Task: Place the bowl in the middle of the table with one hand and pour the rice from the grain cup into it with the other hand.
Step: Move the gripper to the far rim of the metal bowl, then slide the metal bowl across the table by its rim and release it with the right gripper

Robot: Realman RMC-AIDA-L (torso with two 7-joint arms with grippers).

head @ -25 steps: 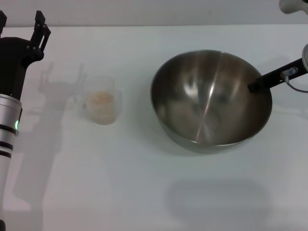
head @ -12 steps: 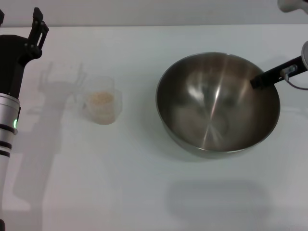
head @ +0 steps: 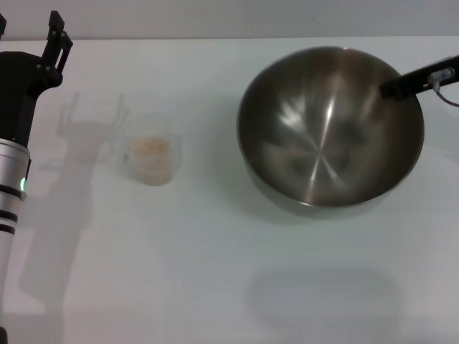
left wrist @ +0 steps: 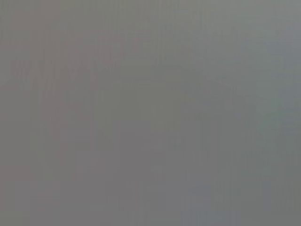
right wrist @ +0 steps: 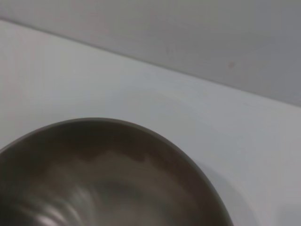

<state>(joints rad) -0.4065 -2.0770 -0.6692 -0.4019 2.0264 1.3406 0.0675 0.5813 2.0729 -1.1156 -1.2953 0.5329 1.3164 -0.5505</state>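
Bowl (head: 330,132) hangs tilted right of centre, right gripper (head: 391,87) pinching its far rim; lower it level at mid-table (head: 215,272). Cup (head: 150,159) waits left; left gripper (head: 57,36) fully open.

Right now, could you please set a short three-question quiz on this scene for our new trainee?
1. True or false: the bowl holds rice.
2. Which gripper is at the bowl's rim: A) left gripper B) right gripper C) neither?
3. Fill in: the grain cup stands on the table to the bowl's ____ in the head view.

Key:
1. False; the bowl's inside is bare and the rice is in the cup.
2. B; the left gripper is off at the far left edge, apart from the cup.
3. Left.
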